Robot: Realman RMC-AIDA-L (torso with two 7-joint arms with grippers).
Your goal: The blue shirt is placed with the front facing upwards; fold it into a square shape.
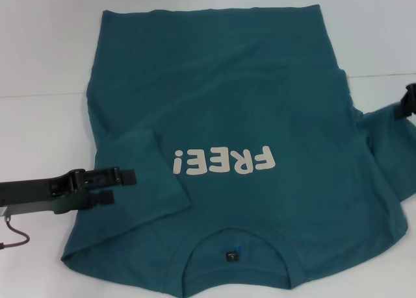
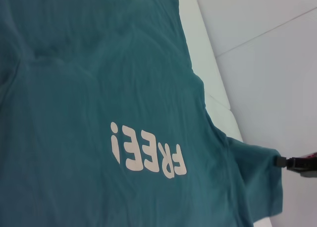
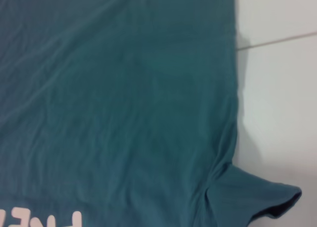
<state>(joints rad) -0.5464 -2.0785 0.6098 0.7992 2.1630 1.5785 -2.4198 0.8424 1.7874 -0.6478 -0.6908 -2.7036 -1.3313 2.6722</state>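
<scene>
One blue shirt (image 1: 247, 103) is spread front-up on the white table (image 1: 39, 58), filling most of the head view, with its collar (image 1: 235, 256) at 6 o'clock nearest the robot and its hem at 12 o'clock. One line of white lettering (image 1: 224, 160), reading "FREE!", is printed across the chest and is seen upside down from the head camera; one small dark tag (image 1: 230, 256) is seen inside the collar. Two sleeves can be counted: the left sleeve (image 1: 140, 181) is folded inward over the body at about 8 o'clock, its edge lying just beside the exclamation mark, while the right sleeve (image 1: 383, 132) is stretched outward towards 3 o'clock. The left gripper (image 1: 120, 186) is held low over the folded sleeve at 8 o'clock, its two fingers pointed towards the lettering and set wide apart, with no cloth seen pinched between them. The right gripper (image 1: 411, 102) is cut by the frame edge at 3 o'clock, at the tip of the stretched sleeve; in the left wrist view the sleeve's edge is seen meeting its tip, and the fingers are closed on the cloth. One faint seam (image 1: 45, 95) is drawn across the table.
</scene>
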